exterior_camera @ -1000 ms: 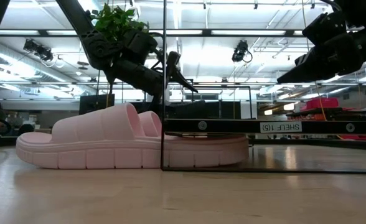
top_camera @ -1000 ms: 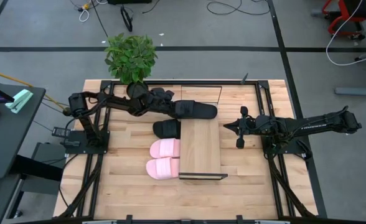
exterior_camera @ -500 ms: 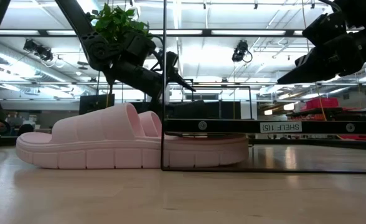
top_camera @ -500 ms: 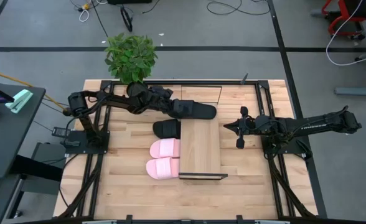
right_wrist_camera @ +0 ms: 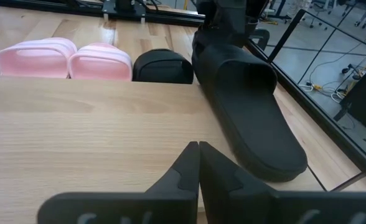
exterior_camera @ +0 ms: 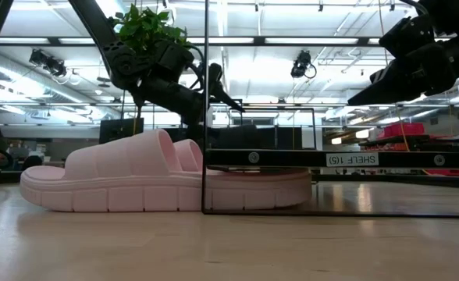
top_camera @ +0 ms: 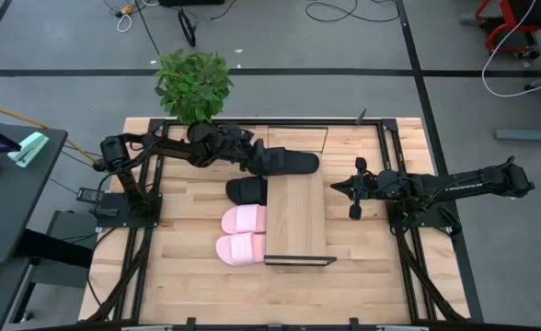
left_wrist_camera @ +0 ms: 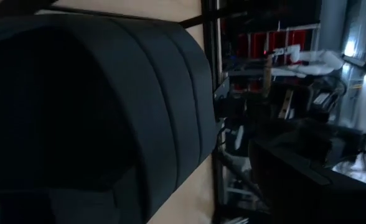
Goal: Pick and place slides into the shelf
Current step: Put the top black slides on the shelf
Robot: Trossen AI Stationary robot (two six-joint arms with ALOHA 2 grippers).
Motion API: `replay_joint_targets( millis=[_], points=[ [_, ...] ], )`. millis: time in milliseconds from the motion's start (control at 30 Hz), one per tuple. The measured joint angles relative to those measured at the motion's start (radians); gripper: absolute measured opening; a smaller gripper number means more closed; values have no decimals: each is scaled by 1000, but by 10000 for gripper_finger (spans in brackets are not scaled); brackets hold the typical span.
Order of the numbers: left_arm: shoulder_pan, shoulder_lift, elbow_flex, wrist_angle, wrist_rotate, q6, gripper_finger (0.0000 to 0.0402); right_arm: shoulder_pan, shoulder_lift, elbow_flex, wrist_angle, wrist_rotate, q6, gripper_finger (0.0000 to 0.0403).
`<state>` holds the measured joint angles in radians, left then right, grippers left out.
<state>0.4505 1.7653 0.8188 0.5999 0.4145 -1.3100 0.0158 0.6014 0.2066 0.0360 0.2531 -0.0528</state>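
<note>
1. High view: shelf (top_camera: 295, 219), a long light-wood board on a black frame, stands in the middle of the wooden table (top_camera: 188, 276). Two pink slides (top_camera: 241, 233) lie side by side just left of it, their heels under its edge. A black slide (top_camera: 247, 190) lies above them, its heel also tucked under the board. A second black slide (top_camera: 290, 164) lies crosswise at the shelf's far end, and the left gripper (top_camera: 263, 159) is at its strap end with its fingers spread wide around it. The right gripper (top_camera: 338, 187) waits off the shelf's right side, apart from every slide. A potted plant (top_camera: 193, 84) stands at the table's far edge.

2. Low view: the nearest pink slide (exterior_camera: 159, 182) fills the foreground, its heel passing under the shelf board (exterior_camera: 339, 158), which carries a small label. The left arm (exterior_camera: 163, 74) reaches down behind it; the right arm (exterior_camera: 421, 58) hangs at upper right.

3. Left wrist view: the ribbed strap of the crosswise black slide (left_wrist_camera: 108, 106) fills most of the frame, very close.

4. Right wrist view: the right gripper (right_wrist_camera: 199, 163) has its fingers pressed together, holding nothing, above the shelf board (right_wrist_camera: 77, 137). Beyond the board show both pink slides (right_wrist_camera: 68, 59), the tucked black slide (right_wrist_camera: 163, 66) and the crosswise one (right_wrist_camera: 251, 112).
</note>
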Motion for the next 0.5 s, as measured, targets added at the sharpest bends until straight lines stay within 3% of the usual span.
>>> replay_joint_targets(
  millis=[233,500],
  points=[
    [12,0,0,8,12,-37,265,0,0,0,0,0,1,13],
    [17,0,0,-18,21,31,252,0,0,0,0,0,2,13]
  ],
)
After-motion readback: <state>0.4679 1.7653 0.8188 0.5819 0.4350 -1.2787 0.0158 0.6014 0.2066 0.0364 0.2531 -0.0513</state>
